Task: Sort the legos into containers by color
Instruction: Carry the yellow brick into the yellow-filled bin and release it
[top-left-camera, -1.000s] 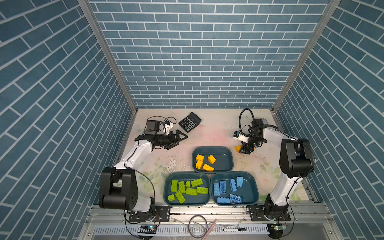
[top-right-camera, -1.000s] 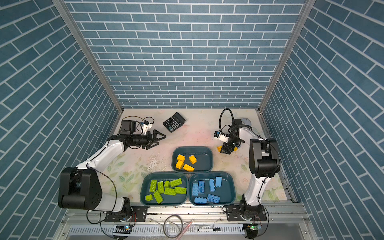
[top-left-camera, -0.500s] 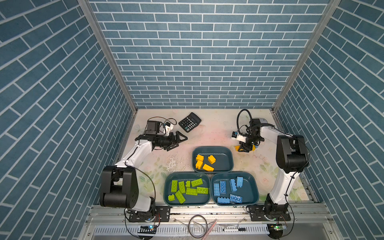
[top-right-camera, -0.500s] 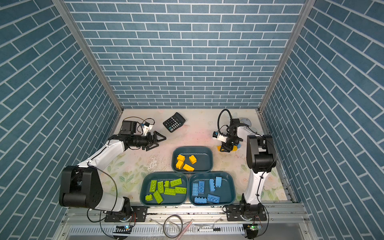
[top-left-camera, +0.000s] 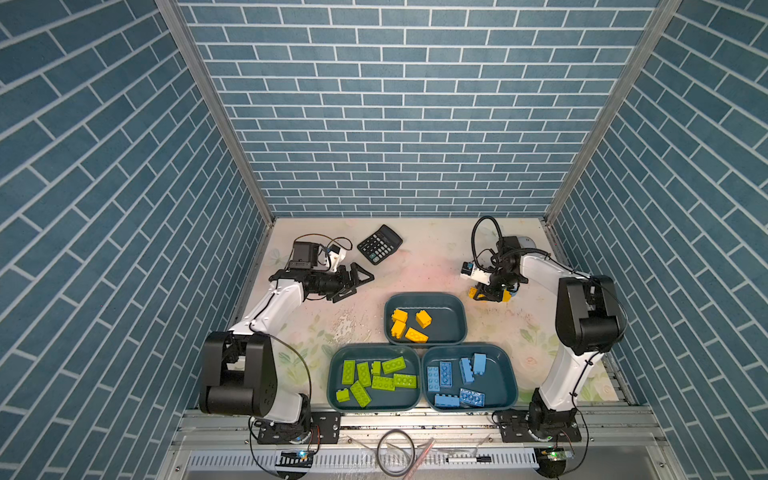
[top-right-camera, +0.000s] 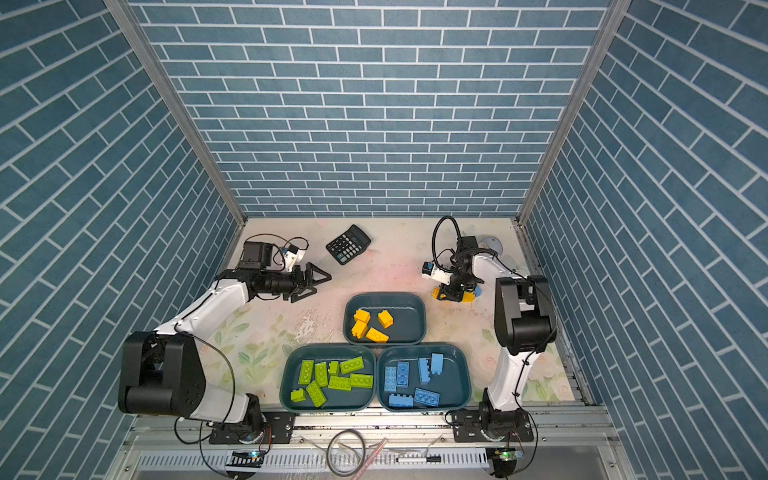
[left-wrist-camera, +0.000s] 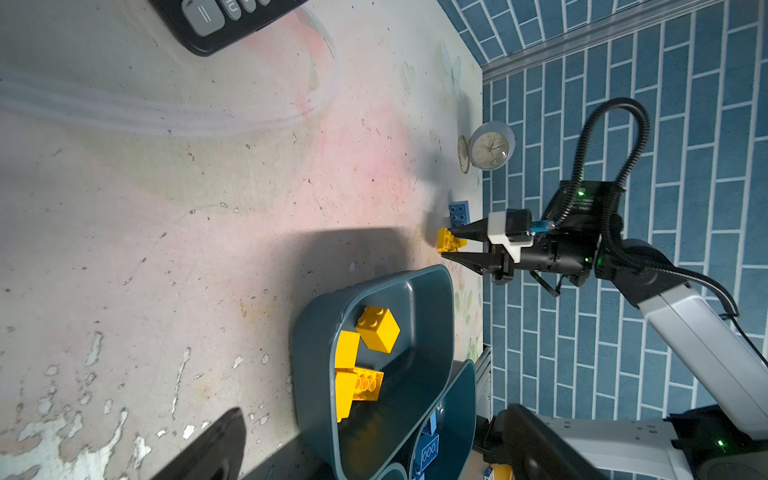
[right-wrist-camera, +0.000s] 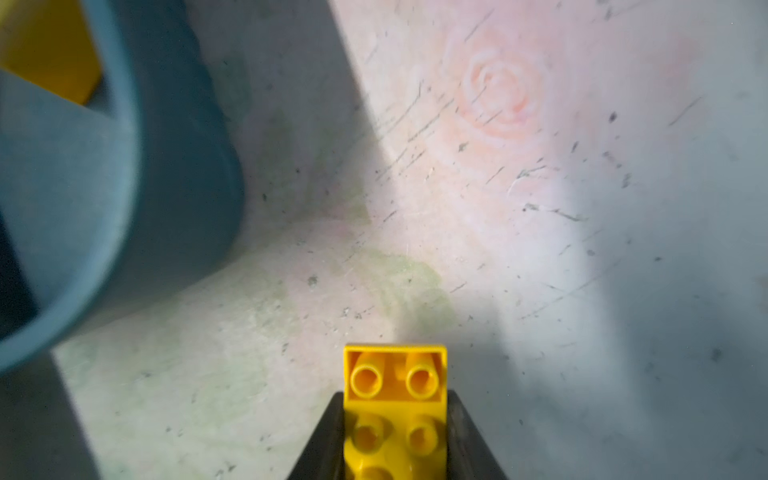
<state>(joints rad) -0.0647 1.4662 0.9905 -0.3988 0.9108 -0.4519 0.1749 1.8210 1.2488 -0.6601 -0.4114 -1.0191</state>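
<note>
Yellow plastic shows between the black fingers (right-wrist-camera: 324, 449) of the right gripper (right-wrist-camera: 395, 436), which is clamped on the two long sides of a yellow brick (right-wrist-camera: 395, 382). Its hollow studs face the wrist camera. The right arm rises from its base, folds at the elbow, and turns its wrist so that the gripper points down at the table (top-left-camera: 415, 270). I cannot tell whether the brick is lifted clear. A loose light blue brick (left-wrist-camera: 459, 212) lies just beside this gripper, on its far side from the trays.

The left gripper (top-left-camera: 357, 282) is held level above the table with its jaws spread wide and nothing between them. Its arm is stretched from the front edge toward the back, and a black calculator (top-left-camera: 380, 244) lies near its tips.

The yellow-brick tray (top-left-camera: 451, 322) sits just beside the right gripper, toward the middle of the table, and holds four yellow bricks (top-left-camera: 424, 319). Farther from both grippers, at the front edge, are two more trays touching side by side. The green-brick tray (top-left-camera: 399, 402) holds eight lime green bricks (top-left-camera: 393, 365), and the blue-brick tray (top-left-camera: 500, 384) holds six light blue bricks (top-left-camera: 445, 374).
</note>
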